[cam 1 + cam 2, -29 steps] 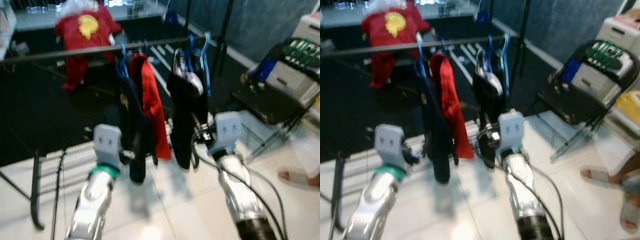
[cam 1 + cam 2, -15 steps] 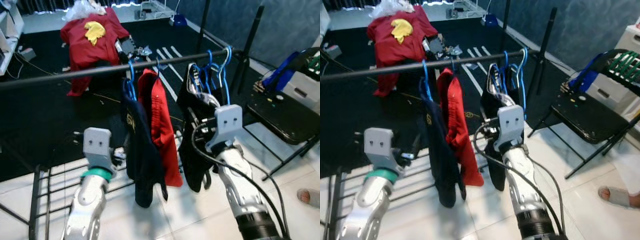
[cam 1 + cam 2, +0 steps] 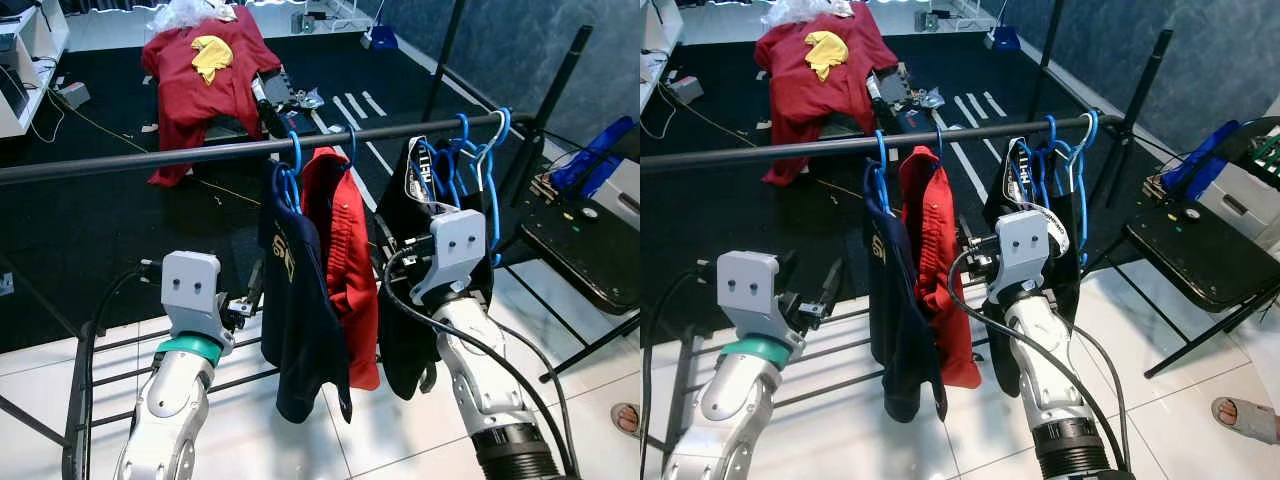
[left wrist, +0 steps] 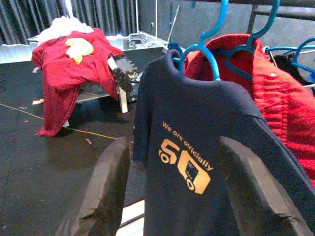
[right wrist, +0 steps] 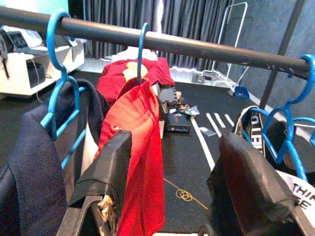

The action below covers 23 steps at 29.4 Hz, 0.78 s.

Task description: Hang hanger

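Beyond the white tiles [image 3: 330, 440], black carpet [image 3: 90, 230] underlies the rail [image 3: 150, 160].

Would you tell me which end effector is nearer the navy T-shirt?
Left. The left end effector faces the navy T-shirt closely; the right end effector sits beyond the red shirt.

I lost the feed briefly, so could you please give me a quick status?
Left gripper open, empty, facing navy printed T-shirt. Right gripper open, empty. Garments on blue plastic hangers hang from black rail.
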Motion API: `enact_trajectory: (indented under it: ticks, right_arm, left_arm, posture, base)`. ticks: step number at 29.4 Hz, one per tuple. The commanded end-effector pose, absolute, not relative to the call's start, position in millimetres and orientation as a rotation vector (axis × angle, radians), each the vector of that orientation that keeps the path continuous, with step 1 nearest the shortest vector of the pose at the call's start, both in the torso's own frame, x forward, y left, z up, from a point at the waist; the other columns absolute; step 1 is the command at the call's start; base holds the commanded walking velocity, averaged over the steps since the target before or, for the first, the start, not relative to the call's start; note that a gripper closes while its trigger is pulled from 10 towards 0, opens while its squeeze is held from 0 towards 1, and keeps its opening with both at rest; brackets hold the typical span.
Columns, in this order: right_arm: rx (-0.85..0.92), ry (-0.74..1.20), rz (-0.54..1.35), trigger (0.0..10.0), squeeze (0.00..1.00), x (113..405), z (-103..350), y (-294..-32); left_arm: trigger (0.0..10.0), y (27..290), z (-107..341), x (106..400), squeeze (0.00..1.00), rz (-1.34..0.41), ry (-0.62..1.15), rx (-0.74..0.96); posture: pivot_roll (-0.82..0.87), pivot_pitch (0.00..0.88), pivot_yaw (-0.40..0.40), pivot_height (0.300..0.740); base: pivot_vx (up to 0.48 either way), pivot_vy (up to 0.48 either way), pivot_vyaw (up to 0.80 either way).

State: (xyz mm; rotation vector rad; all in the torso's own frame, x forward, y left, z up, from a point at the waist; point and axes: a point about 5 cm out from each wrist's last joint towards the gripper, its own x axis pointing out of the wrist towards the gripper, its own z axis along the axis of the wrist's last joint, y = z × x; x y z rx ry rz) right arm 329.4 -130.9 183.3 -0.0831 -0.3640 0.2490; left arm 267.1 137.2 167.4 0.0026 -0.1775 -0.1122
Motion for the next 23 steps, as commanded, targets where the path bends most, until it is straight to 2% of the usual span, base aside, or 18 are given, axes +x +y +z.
enact_trajectory:
  ticks: [1, 3, 6, 10, 21, 23]
  right_arm:
    - [-0.073, -0.355, 0.251, 10.0, 0.0, 329, 182, -131]
    - [0.003, -0.301, 0.285, 10.0, 0.0, 336, 180, -117]
    - [0.026, -0.209, 0.28, 10.0, 0.0, 348, 174, -102]
    - [0.013, -0.154, 0.27, 10.0, 0.0, 359, 173, -96]
    - [-0.024, -0.142, 0.436, 10.0, 0.0, 375, 192, -73]
    - [-0.126, -0.242, 0.513, 10.0, 0.0, 375, 214, -52]
  left_arm:
    - [10.0, 136, 167, 267, 0.0, -0.115, -0.171, 0.012]
    - [10.0, 134, 169, 267, 0.0, -0.121, -0.174, 0.011]
    - [10.0, 132, 169, 267, 0.0, -0.133, -0.165, 0.018]
    - [10.0, 133, 169, 266, 0.0, -0.137, -0.156, 0.024]
    - [10.0, 133, 171, 264, 0.0, -0.138, -0.151, 0.037]
    - [10.0, 133, 170, 262, 0.0, -0.132, -0.148, 0.04]
  posture:
    - [-0.01, 0.042, 0.047, 0.74]
    - [-0.02, 0.054, 0.057, 0.74]
    - [-0.01, 0.062, 0.06, 0.74]
    - [-0.01, 0.068, 0.064, 0.74]
    - [0.01, 0.086, 0.059, 0.74]
    - [0.02, 0.088, 0.042, 0.74]
  base:
    - [0.0, 0.0, 0.0]
    - [0.0, 0.0, 0.0]
    - [0.0, 0.0, 0.0]
    - [0.0, 0.0, 0.0]
    - [0.0, 0.0, 0.0]
    - [0.0, 0.0, 0.0]
